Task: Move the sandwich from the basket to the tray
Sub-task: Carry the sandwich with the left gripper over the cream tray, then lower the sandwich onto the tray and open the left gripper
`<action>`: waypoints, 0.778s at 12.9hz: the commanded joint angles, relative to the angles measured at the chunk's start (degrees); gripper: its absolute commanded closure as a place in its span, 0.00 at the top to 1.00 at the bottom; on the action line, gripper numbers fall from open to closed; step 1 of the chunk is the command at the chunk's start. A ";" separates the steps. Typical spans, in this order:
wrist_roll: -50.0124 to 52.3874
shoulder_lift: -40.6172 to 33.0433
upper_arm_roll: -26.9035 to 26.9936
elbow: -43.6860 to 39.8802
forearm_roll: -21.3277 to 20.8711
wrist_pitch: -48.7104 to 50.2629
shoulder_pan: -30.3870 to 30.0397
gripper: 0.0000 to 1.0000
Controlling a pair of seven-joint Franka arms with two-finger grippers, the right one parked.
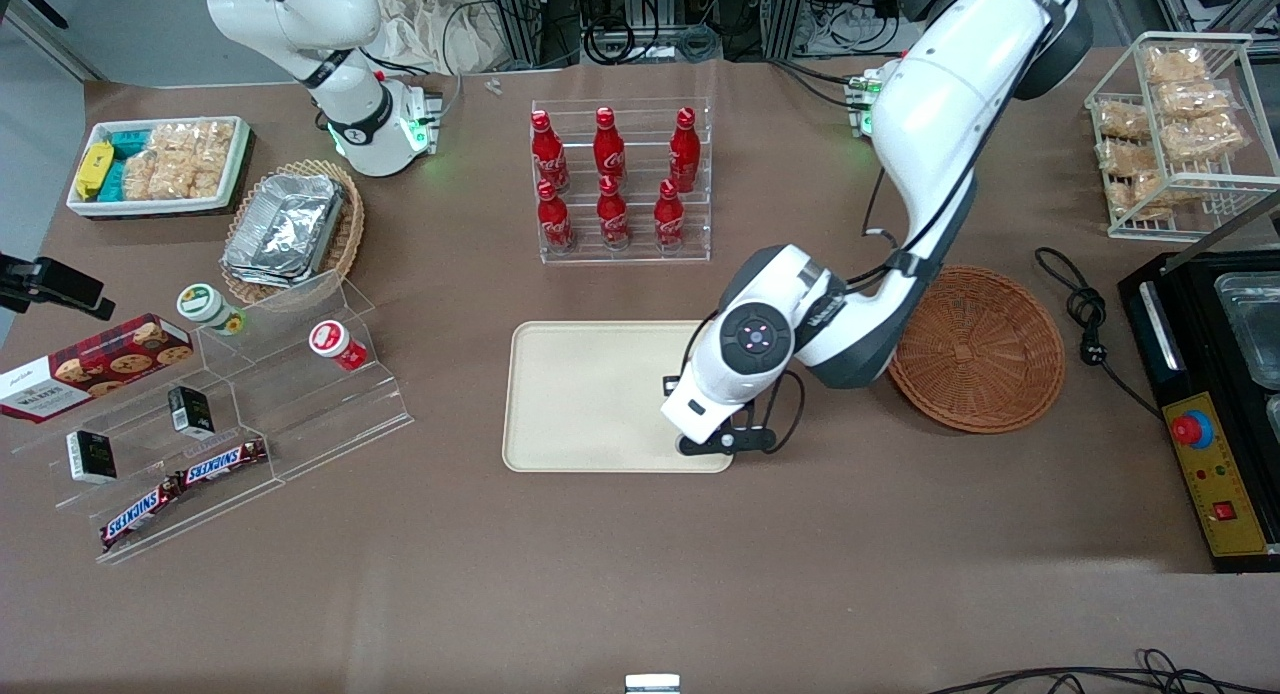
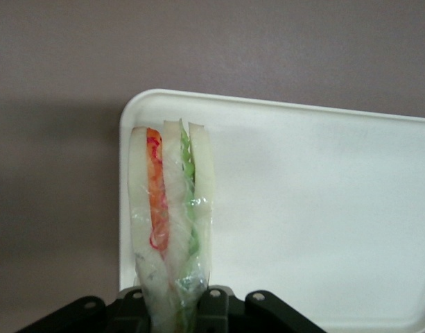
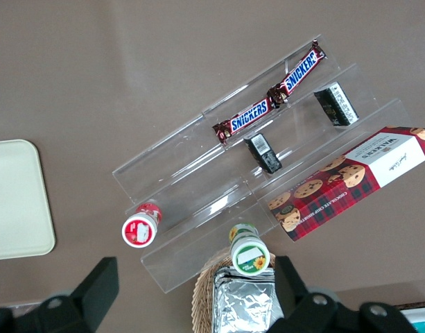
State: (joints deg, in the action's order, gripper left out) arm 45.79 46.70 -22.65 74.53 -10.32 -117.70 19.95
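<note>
Gripper point(image 2: 174, 312) over tray point(image 2: 323, 229) corner, jaws clamping sandwich point(image 2: 172, 222); released here, could topple over rim onto worktop point(image 2: 59, 104).

"SNICKERS" on bars point(image 3: 267, 104); probably "Walkers" on cookie box point(image 3: 351, 184).

light: even, bright, overhead | shadows: soft under the left arm on the table point(image 1: 620, 574) | glare: tray point(image 2: 323, 208) washed near-white in the wrist view | focus: sandwich point(image 2: 170, 229) soft, gripper point(image 2: 172, 316) blurred | front view sharp
</note>
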 commanded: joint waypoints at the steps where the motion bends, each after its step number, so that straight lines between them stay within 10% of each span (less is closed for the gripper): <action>1: 4.29 4.43 0.33 -2.89 -5.31 -1.74 2.29 0.00; 3: 6.40 5.68 0.33 -2.89 -6.64 -3.59 3.42 0.14; 4: 6.85 5.68 0.33 -2.89 -6.90 -3.68 3.52 0.55; 7: 6.85 4.90 0.33 -2.89 -6.30 -3.59 2.90 1.00; 10: 7.11 1.30 0.42 -2.89 -6.73 -1.93 0.72 1.00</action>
State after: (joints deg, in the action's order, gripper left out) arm 51.57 51.08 -22.44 71.85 -16.12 -121.85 22.18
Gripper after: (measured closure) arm 0.300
